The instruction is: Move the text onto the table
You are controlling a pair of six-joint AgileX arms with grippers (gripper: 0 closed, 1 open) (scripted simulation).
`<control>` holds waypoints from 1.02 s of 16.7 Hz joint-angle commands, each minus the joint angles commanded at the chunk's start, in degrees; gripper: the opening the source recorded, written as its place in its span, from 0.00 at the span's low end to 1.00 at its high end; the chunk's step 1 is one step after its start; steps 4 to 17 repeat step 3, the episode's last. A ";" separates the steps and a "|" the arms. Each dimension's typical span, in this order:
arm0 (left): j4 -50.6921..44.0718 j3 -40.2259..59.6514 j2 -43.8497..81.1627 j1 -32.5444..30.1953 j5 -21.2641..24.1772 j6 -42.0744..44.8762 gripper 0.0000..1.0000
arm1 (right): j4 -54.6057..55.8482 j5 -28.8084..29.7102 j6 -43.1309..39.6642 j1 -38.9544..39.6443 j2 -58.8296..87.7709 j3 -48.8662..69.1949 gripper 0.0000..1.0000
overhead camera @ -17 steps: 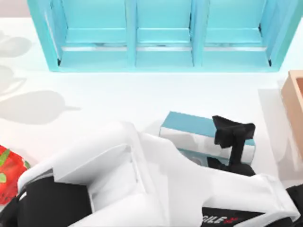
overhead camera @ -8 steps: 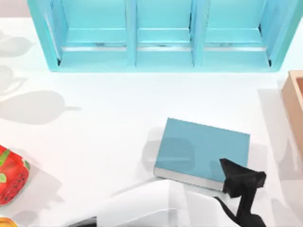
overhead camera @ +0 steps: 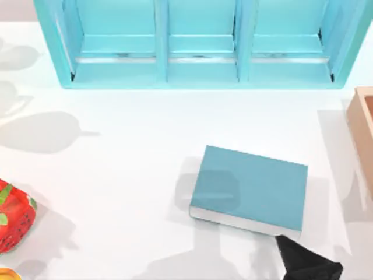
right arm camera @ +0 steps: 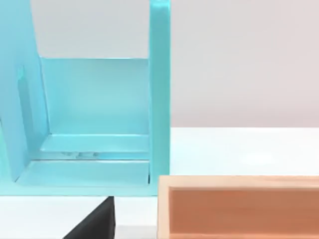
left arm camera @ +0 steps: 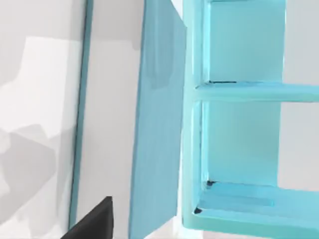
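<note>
**Book lies flat on the worktop, tool clear of it**

The thick teal-blue hardcover book (overhead camera: 249, 189) lies flat on the wide plain white worktop (overhead camera: 134, 175), cover up, with its white page edges facing the near side. It sits right of centre, well apart from the light-blue compartmented shelf (overhead camera: 198, 44) along the far edge, whose compartments stand open. Lying on its broad cover it has full support and cannot topple, so I judge the task as good as done.

A black tool (overhead camera: 308, 263) shows at the near edge of the top view, just beside the book's near right corner and not touching it; which arm it belongs to I cannot tell, nor whether its fingers are apart or together. The left wrist view looks along the book (left arm camera: 155, 124) toward the shelf (left arm camera: 239, 114), which suggests the left arm is the one near it.

A tan wooden box (overhead camera: 362, 131) stands at the right edge, and a red strawberry-patterned object (overhead camera: 13, 216) lies at the left edge, both well away from the book.
</note>
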 joint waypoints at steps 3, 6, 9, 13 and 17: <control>-2.24 0.63 0.20 -0.78 0.46 -2.22 1.00 | 0.00 0.00 0.00 0.00 0.00 0.00 1.00; -2.24 0.63 0.20 -0.78 0.46 -2.22 1.00 | 0.00 0.00 0.00 0.00 0.00 0.00 1.00; -2.24 0.63 0.20 -0.78 0.46 -2.22 1.00 | 0.00 0.00 0.00 0.00 0.00 0.00 1.00; -2.24 0.63 0.20 -0.78 0.46 -2.22 1.00 | 0.00 0.00 0.00 0.00 0.00 0.00 1.00; -2.24 0.63 0.20 -0.78 0.46 -2.22 1.00 | 0.00 0.00 0.00 0.00 0.00 0.00 1.00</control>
